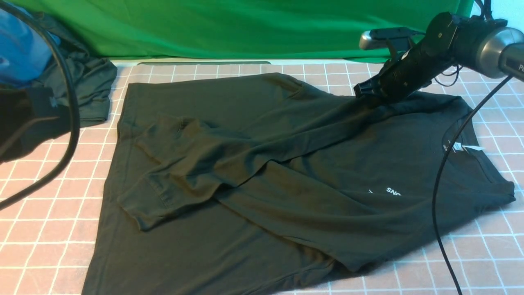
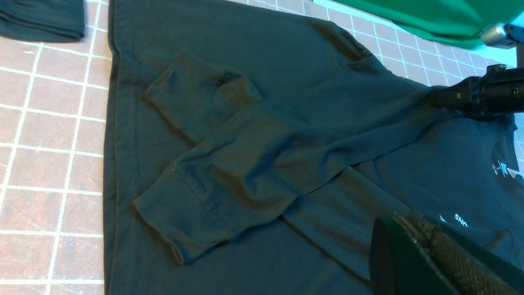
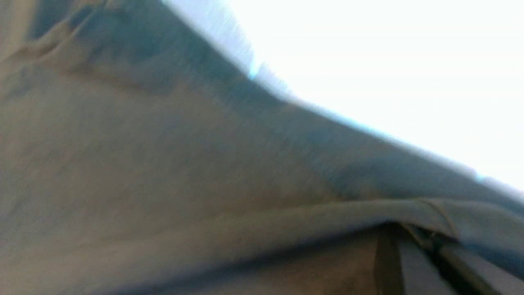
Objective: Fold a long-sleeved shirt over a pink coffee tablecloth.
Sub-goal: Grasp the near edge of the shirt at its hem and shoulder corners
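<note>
The black long-sleeved shirt (image 1: 286, 176) lies spread on the pink coffee tablecloth (image 1: 49, 205), collar and white neck label (image 1: 466, 147) to the right. Both sleeves are folded across its body, with their cuffs (image 1: 143, 205) toward the left. White "SNO" lettering (image 1: 393, 191) peeks out from under a fold. My right gripper (image 1: 366, 92) is shut on the shirt's far shoulder edge, and the fabric tents up to it; dark cloth (image 3: 163, 164) fills the right wrist view. My left gripper (image 2: 403, 221) is shut and holds nothing, raised off to the left of the shirt.
A smaller dark garment (image 1: 92, 88) and a blue garment (image 1: 20, 49) lie at the far left. A green cloth (image 1: 245, 28) hangs along the back. The right arm's black cable (image 1: 440, 196) dangles in front of the shirt's collar end.
</note>
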Action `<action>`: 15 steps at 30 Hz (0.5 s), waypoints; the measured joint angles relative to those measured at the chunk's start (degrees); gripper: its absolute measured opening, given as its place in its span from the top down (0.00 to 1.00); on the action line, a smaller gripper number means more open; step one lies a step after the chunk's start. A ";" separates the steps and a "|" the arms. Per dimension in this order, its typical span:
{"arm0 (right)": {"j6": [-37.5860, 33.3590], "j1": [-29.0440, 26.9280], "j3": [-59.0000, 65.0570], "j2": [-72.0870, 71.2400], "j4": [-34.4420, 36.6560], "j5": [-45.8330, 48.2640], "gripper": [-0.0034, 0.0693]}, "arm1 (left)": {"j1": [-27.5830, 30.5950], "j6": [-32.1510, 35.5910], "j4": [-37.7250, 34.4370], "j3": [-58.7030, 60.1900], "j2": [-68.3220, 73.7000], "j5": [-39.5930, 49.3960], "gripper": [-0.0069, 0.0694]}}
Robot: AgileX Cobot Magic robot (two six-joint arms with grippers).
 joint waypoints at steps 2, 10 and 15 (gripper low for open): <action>0.17 -0.10 0.00 0.00 -0.57 -2.24 0.90 | 0.00 -0.04 0.00 0.00 0.00 0.00 0.89; 1.45 -1.79 -0.04 -0.73 -0.90 -1.21 0.90 | 0.00 0.02 0.00 0.00 0.00 0.00 0.89; -0.15 -3.45 -0.04 -8.56 -0.97 9.74 0.90 | 0.00 -5.20 1.49 0.00 0.64 5.02 0.89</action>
